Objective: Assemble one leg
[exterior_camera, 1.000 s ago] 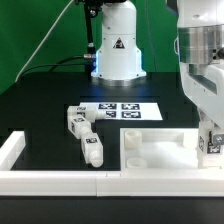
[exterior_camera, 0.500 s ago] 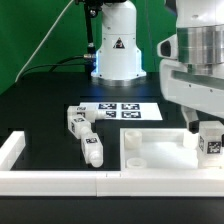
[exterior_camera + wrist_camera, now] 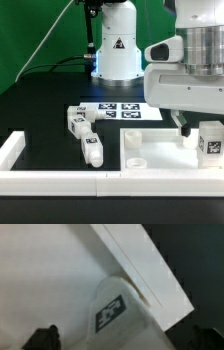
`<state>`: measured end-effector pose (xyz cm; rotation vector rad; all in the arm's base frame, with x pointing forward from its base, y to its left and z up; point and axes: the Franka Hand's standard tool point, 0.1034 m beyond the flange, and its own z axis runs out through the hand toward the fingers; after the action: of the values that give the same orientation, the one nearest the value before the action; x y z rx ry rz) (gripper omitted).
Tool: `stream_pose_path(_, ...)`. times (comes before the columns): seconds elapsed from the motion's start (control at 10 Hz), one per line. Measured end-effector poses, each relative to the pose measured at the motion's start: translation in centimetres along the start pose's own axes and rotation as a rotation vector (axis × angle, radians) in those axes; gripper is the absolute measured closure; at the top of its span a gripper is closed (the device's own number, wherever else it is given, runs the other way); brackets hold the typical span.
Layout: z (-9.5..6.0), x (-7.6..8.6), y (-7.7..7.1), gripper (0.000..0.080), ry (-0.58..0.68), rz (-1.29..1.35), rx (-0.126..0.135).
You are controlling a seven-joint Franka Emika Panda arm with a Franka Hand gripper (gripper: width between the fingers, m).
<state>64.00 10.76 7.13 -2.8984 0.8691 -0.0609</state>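
Note:
One leg (image 3: 211, 142), a stubby white peg with a tag marker, stands upright in the large white panel's (image 3: 158, 152) corner at the exterior view's right. My gripper (image 3: 200, 126) hangs just above it, open, its fingers apart from the leg. In the wrist view the leg (image 3: 117, 313) rises between the two dark fingertips (image 3: 44, 337), with a gap on each side, and the panel (image 3: 45, 274) lies under it. Three more legs (image 3: 75, 121) (image 3: 92, 151) lie on the black table at the exterior view's left.
The marker board (image 3: 124, 111) lies behind the panel. White border rails run along the front (image 3: 55, 181) and the exterior view's left (image 3: 11, 150). The arm's base (image 3: 118, 55) stands at the back, before a green backdrop.
The gripper has opened and let go of the leg. The leg stays standing in the panel's corner.

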Motion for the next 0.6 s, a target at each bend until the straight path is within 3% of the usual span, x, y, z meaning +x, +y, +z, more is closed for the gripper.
stream_pose_path(0.2,0.04,-0.44,-0.68,0.0151,0.011,-0.334,-0.020)
stream_pose_path(0.5,0.02,-0.16,-0.35,0.0151,0.012,-0.308,-0.021)
stream_pose_path(0.6,0.02,-0.19,-0.38,0.0283,0.012,-0.235,-0.019)
